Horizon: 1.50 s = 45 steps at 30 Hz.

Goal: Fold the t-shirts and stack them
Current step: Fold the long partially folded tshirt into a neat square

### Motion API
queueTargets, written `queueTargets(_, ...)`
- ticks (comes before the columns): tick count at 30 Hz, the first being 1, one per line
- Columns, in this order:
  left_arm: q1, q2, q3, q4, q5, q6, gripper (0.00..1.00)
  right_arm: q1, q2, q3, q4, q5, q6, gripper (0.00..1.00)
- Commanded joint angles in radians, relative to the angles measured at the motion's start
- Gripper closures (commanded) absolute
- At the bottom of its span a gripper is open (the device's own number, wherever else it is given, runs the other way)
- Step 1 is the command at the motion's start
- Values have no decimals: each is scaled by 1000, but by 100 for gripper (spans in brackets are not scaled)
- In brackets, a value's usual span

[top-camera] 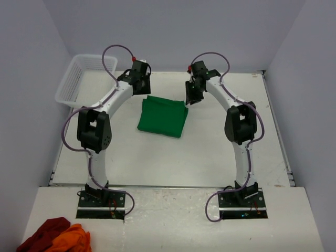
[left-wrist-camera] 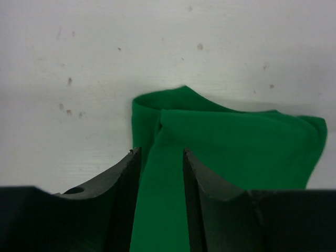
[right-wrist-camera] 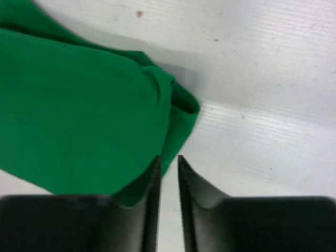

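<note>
Folded t-shirt [top-camera: 163,116] flat, near-square, slightly skewed; long axis unclear.

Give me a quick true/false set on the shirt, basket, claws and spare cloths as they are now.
1. The green t-shirt lies folded on the table. True.
2. The t-shirt sits in the white basket. False: the basket stands apart at the far left.
3. The left claw is clamped shut on the t-shirt. False: its jaws stand open over the cloth.
4. The right claw is nearly shut at the t-shirt's edge. True.
5. The red and orange cloths lie at the near left corner. True.
</note>
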Motion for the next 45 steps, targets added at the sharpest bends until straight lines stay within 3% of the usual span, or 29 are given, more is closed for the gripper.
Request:
queueTargets(1, -39, -95, -75, 62, 53, -19, 62, -3, -77, -21, 49, -66, -2, 88)
queueTargets(2, -39, -95, -83, 66, 70, -24, 67, -3, -69, -16, 51, -114, 5, 100)
queueTargets(4, -47, -92, -88, 66, 87, -24, 86, -3, -57, -16, 69, -186, 10, 100)
queueTargets(6, -53, -86, -95, 71, 84, -23, 96, 0, -35, -16, 81, -243, 33, 100)
queueTargets(8, -53, -75, -91, 71, 81, -16, 99, 2, -3, -4, 95, -292, 47, 100)
queueTargets(15, -45, 34, -16, 40, 4, 0, 100, 6, 75, 44, 72, -321, 75, 100)
queueTargets(29, -1, 217, 55, 57, 33, 5, 100, 5, 70, -65, 51, -272, 121, 100)
queueTargets(39, 1, 211, 47, 83, 70, 20, 99, 5, 52, -162, 72, -252, 136, 100)
queueTargets(45, 1, 129, -12, 100, 73, 16, 98, 6, -26, -218, 107, -217, 102, 100)
